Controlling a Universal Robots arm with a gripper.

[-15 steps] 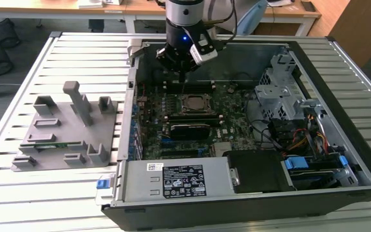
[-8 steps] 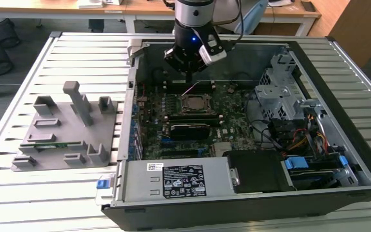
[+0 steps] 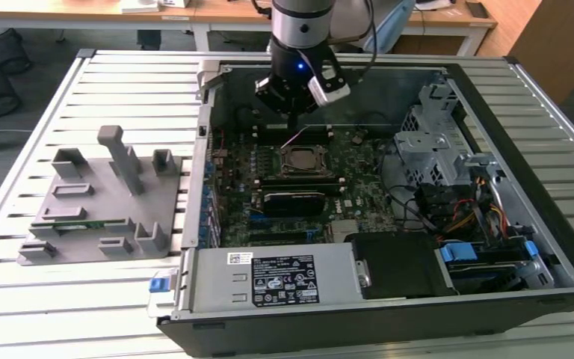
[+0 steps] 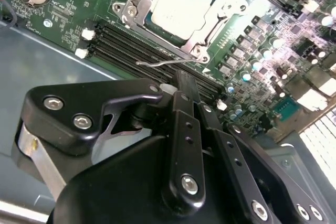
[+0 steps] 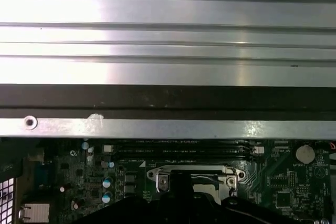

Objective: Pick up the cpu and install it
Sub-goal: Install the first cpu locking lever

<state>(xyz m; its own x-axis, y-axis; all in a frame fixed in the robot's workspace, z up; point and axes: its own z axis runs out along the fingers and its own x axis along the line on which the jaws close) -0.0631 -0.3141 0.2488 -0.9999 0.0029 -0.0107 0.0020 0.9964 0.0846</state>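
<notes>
CPU point(image 4: 181, 4), its silver-grey top shining, sits seated in the motherboard socket point(image 4: 137, 11) inside the open computer case point(image 3: 526, 247). Above it, the gripper point(image 4: 184, 85) hangs over the memory slots point(image 4: 131, 51), fingers drawn together on nothing, beside a thin socket lever point(image 4: 163, 63).

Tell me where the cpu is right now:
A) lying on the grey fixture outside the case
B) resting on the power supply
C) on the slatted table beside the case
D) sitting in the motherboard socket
D: in the second wrist view the cpu lies flat inside the socket's metal frame, its silver top showing; the exterior view shows it there too, with the gripper above it.
</notes>
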